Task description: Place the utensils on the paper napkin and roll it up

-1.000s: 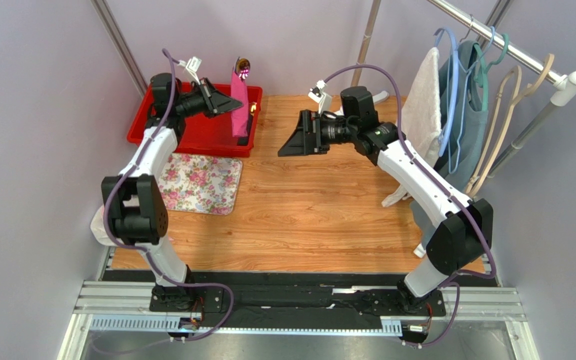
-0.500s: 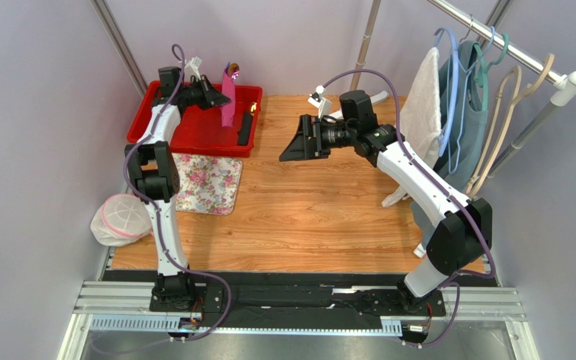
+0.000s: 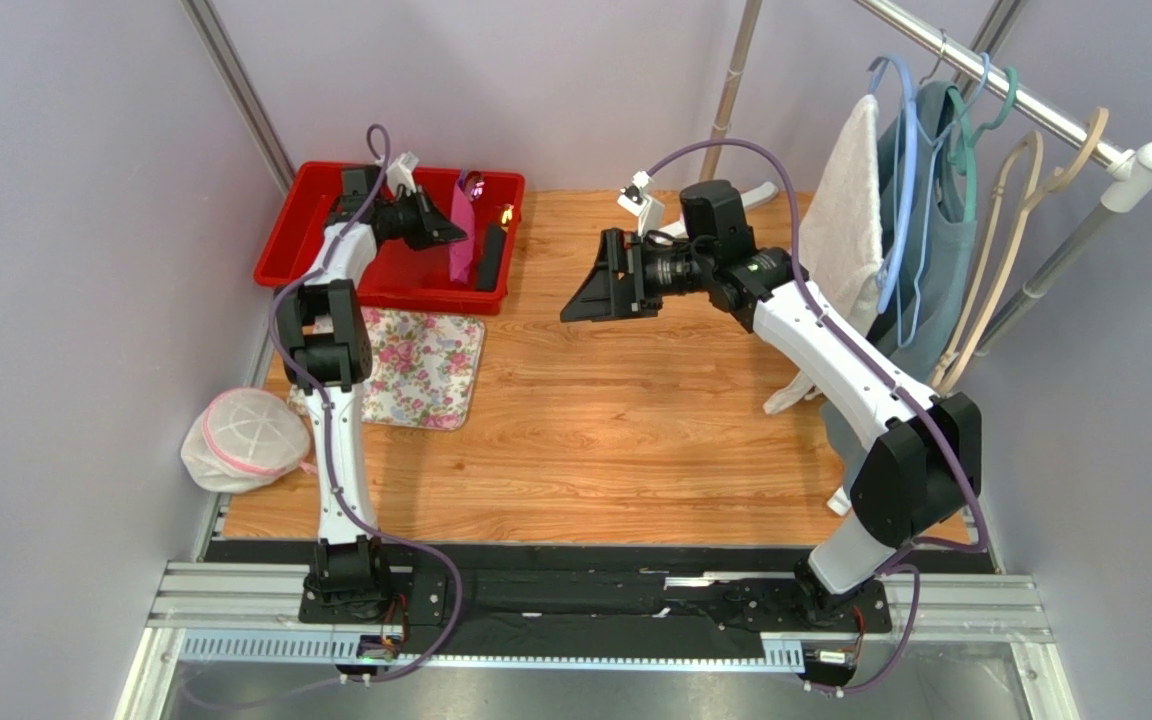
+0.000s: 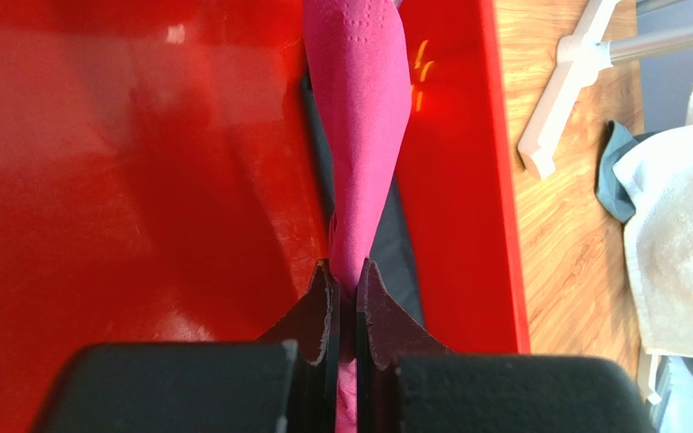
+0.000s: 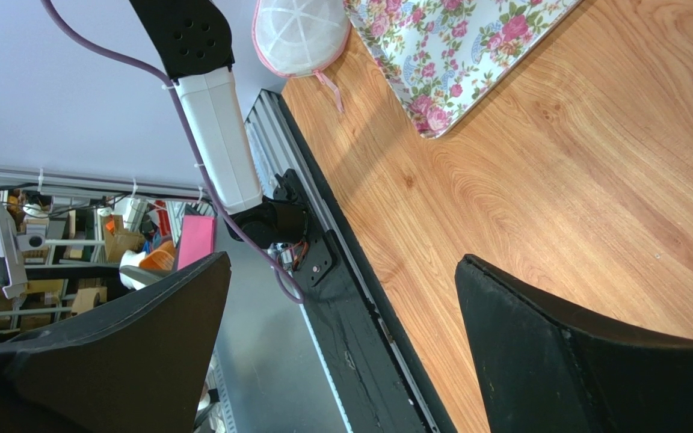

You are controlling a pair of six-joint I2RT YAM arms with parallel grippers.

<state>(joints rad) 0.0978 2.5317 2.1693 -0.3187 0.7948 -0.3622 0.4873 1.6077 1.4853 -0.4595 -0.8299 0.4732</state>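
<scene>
Left hand is pressed together, pinching the napkin near its middle. A bit of magenta shows back between the fingers. The napkin is bunched into a narrow roll, not a flat sheet. Its long axis runs straight out from the fingertips, over the floor of the red tray and toward its far end. A dark piece lies in the tray just right of the roll.

In the top view the left hand is far out over the red tray. The roll is inside the tray, near its right wall.

Utensils are not clearly seen. A purplish glint at the roll's far end may be them, wrapped inside, but it is too small to be sure.

Right hand is spread wide with nothing between the fingers. It hovers over bare wood mid-surface, facing left, well apart from the tray. A flowered cloth lies just in front of the tray, with nothing on it.

Judgement: rolling looks done and the bundle is being handled at the tray. The left arm is the only one near it. Any next move turns on the roll pointing away from the left hand, so setting it down or pulling it out runs along that axis. Risk: the grip is near the middle only, so either end could sag or the contents slip out.
</scene>
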